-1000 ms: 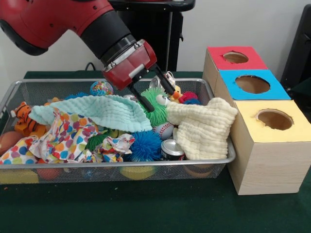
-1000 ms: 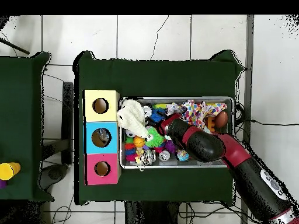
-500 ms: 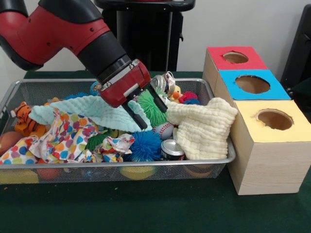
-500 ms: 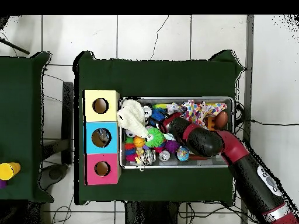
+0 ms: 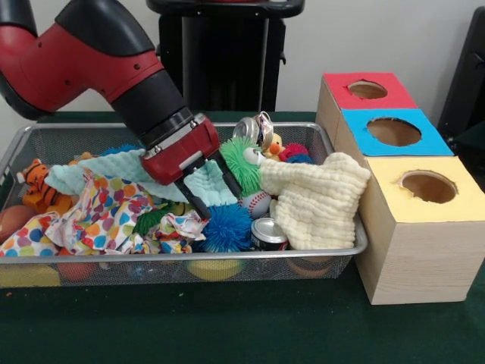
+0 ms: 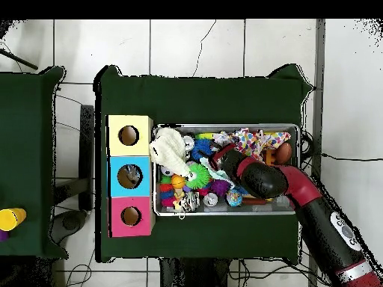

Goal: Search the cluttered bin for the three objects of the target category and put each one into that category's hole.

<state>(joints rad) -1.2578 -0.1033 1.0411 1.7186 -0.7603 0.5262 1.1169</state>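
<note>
**Gripper coming down toward a blue spiky ball at mid-bin**

Right now the gripper (image 5: pixel 211 191), on its red and black arm (image 5: pixel 91 61), is coming down toward a blue spiky ball in the middle of the silver wire-mesh bin (image 5: pixel 45 138). Its two dark fingers (image 5: pixel 198 206) stand apart with nothing between them. In the overhead view the arm covers part of the pale mint-green muslin cloth, and the fingertips show by the blue spiky ball.

Which category is the target is not shown. Three cloths are in sight: the mint one, a cream-yellow muslin cloth (image 5: pixel 314 199) draped over the bin's right end beside the boxes, and a white cloth with coloured polka dots (image 5: pixel 98 216) at the near left. Just right of the gripper lies a green spiky ball with googly eyes (image 5: pixel 244 161), below it the blue spiky ball (image 5: pixel 227 227), a white baseball (image 5: pixel 256 203) and a silver drink can (image 5: pixel 267 233). A second can (image 5: pixel 247 129) sits at the far rim. An orange striped tiger toy (image 5: pixel 34 186) lies at the left end. Things under the cloths are hard to make out.

Three wooden boxes stand right of the bin, each with one round hole: the yellow-topped box (image 5: pixel 424 189) nearest, the blue-topped box (image 5: pixel 392 133) in the middle, the red-topped box (image 5: pixel 365 90) farthest.
</note>
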